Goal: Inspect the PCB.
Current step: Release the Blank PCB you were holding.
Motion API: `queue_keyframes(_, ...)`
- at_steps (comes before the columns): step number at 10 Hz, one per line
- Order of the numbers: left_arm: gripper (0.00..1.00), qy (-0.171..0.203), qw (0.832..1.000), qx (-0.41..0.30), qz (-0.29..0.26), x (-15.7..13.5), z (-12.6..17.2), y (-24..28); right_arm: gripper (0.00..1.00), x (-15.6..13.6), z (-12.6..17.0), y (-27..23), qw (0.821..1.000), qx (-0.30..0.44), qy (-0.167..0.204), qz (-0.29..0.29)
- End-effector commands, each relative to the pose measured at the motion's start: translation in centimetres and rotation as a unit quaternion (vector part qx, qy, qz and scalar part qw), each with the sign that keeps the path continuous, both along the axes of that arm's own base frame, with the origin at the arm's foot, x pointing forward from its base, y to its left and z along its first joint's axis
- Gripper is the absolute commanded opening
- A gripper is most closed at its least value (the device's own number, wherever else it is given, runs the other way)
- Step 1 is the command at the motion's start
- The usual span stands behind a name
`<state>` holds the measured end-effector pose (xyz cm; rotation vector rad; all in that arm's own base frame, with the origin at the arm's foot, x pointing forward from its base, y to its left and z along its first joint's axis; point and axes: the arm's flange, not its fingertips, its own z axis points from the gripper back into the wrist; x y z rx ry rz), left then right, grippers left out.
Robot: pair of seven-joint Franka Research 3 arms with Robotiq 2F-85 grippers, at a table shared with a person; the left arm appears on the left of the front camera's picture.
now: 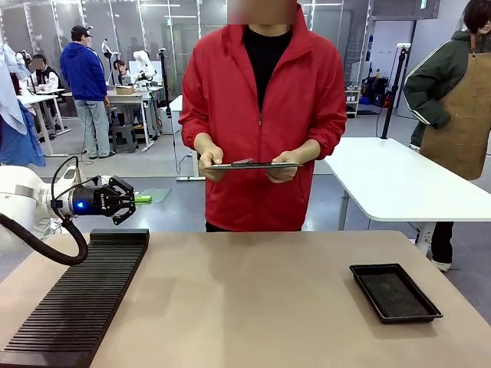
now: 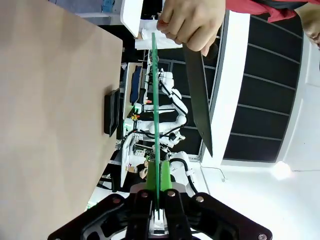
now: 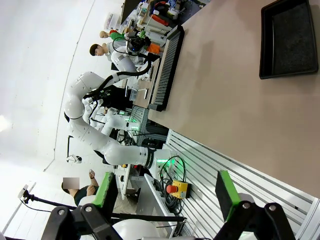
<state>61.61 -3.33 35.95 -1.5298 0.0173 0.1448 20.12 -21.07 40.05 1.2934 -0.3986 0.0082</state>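
PCB (image 2: 156, 125) pinched edge-on in closed left claw (image 1: 132, 201), in air above far end of slotted rack (image 1: 77, 299). Right claw (image 3: 165, 192) gaped wide, empty. Beyond rack, person (image 1: 265, 100) held clipboard (image 1: 253, 165). Step judged: presenting board for inspection. Next move likely called for level, firm hold toward person.

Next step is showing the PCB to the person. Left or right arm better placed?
Left. The left fingers are shut on the PCB, which points toward the person. The right fingers stand open, holding nothing.
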Motion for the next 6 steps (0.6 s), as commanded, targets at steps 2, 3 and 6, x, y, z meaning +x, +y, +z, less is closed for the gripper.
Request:
queue_keyframes(2, 0.03, 0.000, 1.000, -0.002, -0.005, -0.27, 0.24, 0.03, 1.00, -0.07, 0.16, 0.01, 1.000, 0.002, -0.005, -0.001)
queue_keyframes(3, 0.03, 0.000, 1.000, -0.002, -0.005, -0.27, 0.24, 0.03, 1.00, -0.07, 0.16, 0.01, 1.000, 0.002, -0.005, -0.001)
queue_keyframes(6, 0.03, 0.000, 1.000, -0.002, -0.005, -0.27, 0.24, 0.03, 1.00, -0.07, 0.16, 0.01, 1.000, 0.002, -0.005, -0.001)
